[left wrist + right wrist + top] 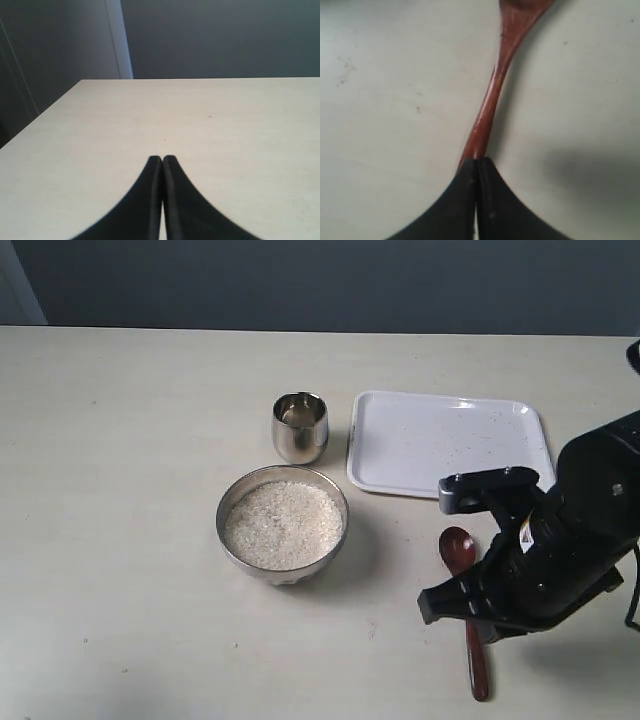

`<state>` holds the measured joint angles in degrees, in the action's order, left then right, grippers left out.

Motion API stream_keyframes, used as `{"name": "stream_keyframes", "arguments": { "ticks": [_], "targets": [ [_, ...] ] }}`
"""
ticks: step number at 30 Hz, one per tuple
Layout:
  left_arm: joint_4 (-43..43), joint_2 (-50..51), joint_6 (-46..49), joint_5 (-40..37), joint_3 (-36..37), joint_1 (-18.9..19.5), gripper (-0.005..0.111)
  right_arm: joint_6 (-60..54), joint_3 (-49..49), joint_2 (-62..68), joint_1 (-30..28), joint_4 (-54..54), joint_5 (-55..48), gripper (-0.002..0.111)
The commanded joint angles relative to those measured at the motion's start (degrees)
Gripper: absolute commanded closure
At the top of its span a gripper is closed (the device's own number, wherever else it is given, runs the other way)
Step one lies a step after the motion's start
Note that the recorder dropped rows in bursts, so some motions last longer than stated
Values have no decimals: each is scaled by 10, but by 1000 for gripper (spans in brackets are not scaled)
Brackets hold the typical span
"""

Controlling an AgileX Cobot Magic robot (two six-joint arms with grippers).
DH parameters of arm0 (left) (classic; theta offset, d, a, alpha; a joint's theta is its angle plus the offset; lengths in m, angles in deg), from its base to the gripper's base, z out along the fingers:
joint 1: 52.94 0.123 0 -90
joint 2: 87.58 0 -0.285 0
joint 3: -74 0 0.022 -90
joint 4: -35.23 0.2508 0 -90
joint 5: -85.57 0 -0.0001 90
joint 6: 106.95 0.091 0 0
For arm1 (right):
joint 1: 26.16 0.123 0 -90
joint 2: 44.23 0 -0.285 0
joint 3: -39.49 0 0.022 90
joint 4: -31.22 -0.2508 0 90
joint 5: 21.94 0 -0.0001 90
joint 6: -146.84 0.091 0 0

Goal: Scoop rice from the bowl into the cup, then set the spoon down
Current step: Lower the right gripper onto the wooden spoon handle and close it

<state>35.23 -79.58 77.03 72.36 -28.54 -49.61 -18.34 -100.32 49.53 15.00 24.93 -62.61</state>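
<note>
While moving over spoon [459, 552] handle at near right, right gripper [477, 161] jaws pressed together, pinching nothing evident. Flat on table [120, 540], that spoon. Left of it, bowl [221, 530] brimful of rice [283, 525]. Just beyond, cup [300, 427], contents unreadable. Scooping unstarted or finished: cannot tell. Idle left gripper [162, 159] likewise pressed together.

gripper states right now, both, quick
left gripper: closed, holding nothing
right gripper: closed, just above the spoon handle, not gripping it
</note>
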Motion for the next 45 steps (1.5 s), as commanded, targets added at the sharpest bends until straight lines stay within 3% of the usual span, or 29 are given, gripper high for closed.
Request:
{"name": "stream_keyframes", "arguments": {
  "ticks": [1, 7, 9, 12, 17, 19, 27, 33, 45],
  "targets": [
    [-3, -2, -2, 8, -2, 0, 106, 3, 6, 29, 1, -4, 16, 101],
    [-3, -2, -2, 8, -2, 0, 106, 3, 6, 35, 1, -7, 21, 59],
    [-3, -2, -2, 8, -2, 0, 106, 4, 6, 35, 1, -5, 39, 53],
    [-3, -2, -2, 8, -2, 0, 106, 4, 7, 35, 1, -2, 80, 59],
    [-3, -2, -2, 8, -2, 0, 106, 4, 7, 35, 1, 20, 119, 89],
    [-3, -2, -2, 8, -2, 0, 106, 4, 7, 35, 1, 22, 117, 95],
    [-3, -2, -2, 8, -2, 0, 106, 21, 7, 35, 1, 52, 109, 70],
    [-3, -2, -2, 8, -2, 0, 106, 83, 7, 56, 1, 123, 109, 70],
    [0, -2, -2, 8, -2, -1, 106, 92, 7, 140, 1, 82, 119, 71]
  ]
}}
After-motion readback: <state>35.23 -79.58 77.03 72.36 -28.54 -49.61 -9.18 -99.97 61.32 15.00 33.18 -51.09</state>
